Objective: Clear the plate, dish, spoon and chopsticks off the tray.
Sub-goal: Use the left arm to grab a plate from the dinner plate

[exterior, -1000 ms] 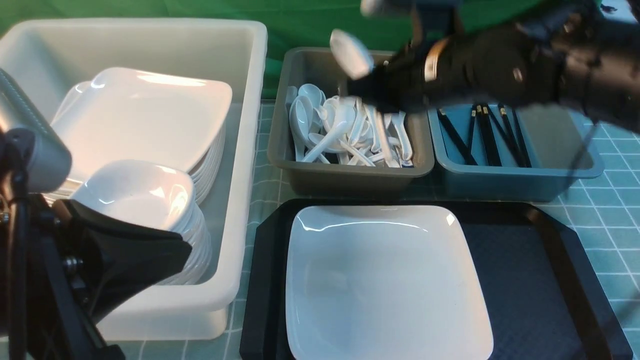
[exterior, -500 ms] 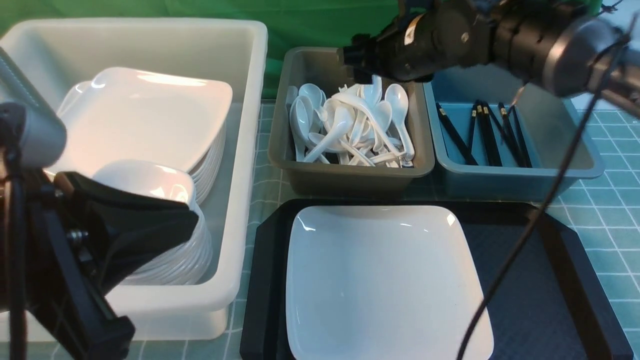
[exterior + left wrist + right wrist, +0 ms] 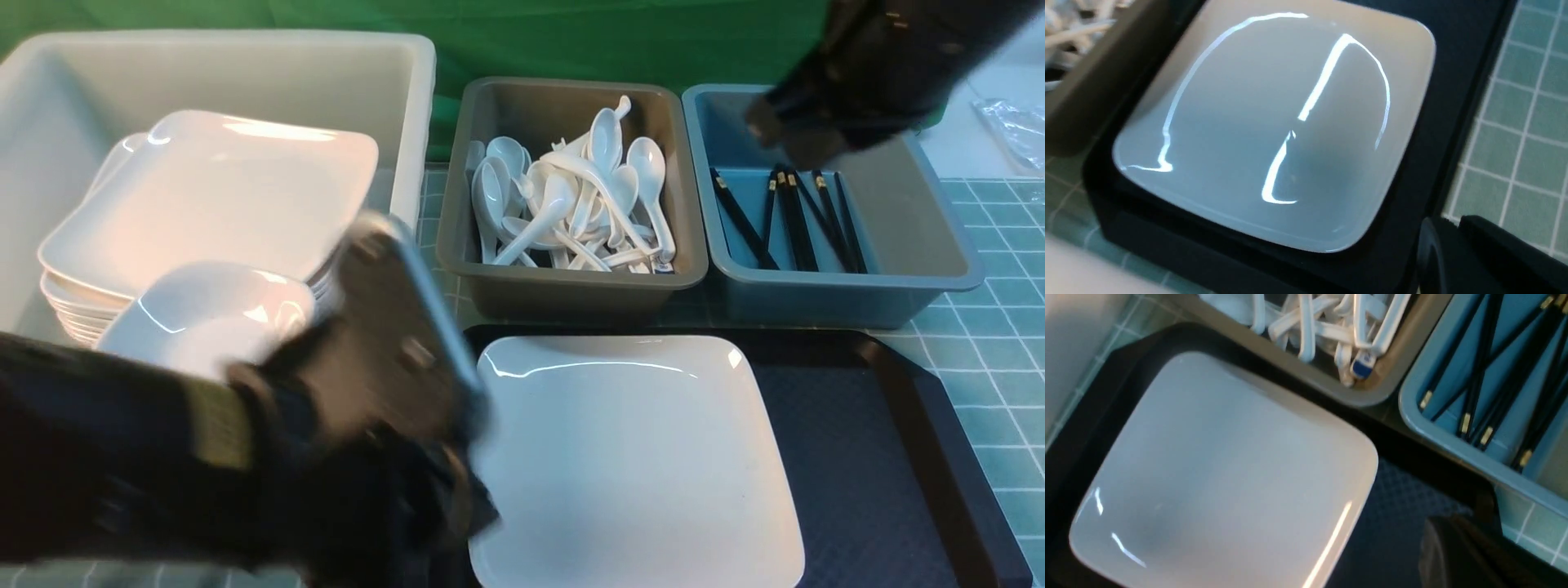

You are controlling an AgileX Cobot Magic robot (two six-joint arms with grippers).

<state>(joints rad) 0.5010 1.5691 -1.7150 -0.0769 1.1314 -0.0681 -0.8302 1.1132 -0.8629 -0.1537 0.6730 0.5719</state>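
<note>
The left gripper [image 3: 437, 498] is a dark blur low over the tray's left rim, at the plate's near-left corner. It is shut and holds nothing. The right gripper [image 3: 796, 135] hangs above the far end of the blue bin [image 3: 922, 237], just as smeared, and it is shut too.

The white tub [image 3: 408, 98] fills the left side. It holds a plate stack [image 3: 220, 188] and, nearer, the dish [image 3: 212, 314] – the left arm hides the tub's near wall.

The tray [image 3: 882, 457] lies on the checked cloth [image 3: 1004, 343] with its long axis running left to right, just in front of both bins. The plate [image 3: 629, 457] sits on its left half, square to the rim.

The grey bin [image 3: 571, 286] holds a heap of spoons. The top spoon [image 3: 606, 139] leans with its handle toward the far wall.

The chopsticks [image 3: 796, 220] lie in the blue bin, running near to far with gold bands at both ends, and one stick slants across.

A small blue label [image 3: 1361, 367] on a spoon handle is too small to read.
</note>
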